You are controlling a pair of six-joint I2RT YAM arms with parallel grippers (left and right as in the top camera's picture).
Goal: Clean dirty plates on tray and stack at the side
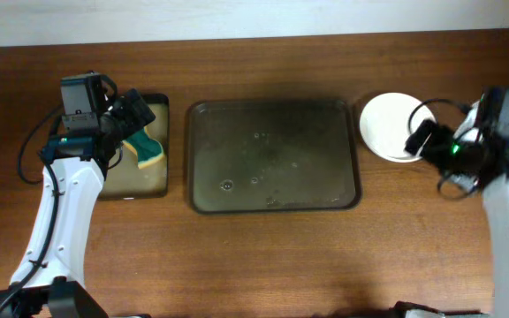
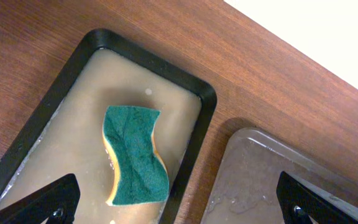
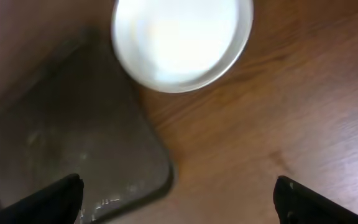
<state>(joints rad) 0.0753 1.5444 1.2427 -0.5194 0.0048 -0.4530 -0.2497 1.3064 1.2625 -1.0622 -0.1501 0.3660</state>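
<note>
We are looking at a brown wooden table (image 1: 263, 256). The tray (image 1: 273, 155) is lying mid-table, while a smaller black tray (image 1: 154, 182) is sitting toward the left edge and the plates (image 1: 387, 124) toward the right.

Bright, even light is falling from above across the desk (image 1: 263, 256), and only faint, soft shadows are showing along the rim of the tray (image 1: 272, 155). The tray's bed is giving back a dull sheen with small glints from wet spots. The plates (image 1: 391, 124) are burning out to flat white, with no surface detail. The left wrist view is coming through sharp, with the sponge (image 2: 135, 155) showing crisp texture, while the pale strip beyond the desk edge is blowing out. The right wrist view is looking soft and smeared throughout, with the plates (image 3: 182, 40) glowing at hazy edges.
</note>
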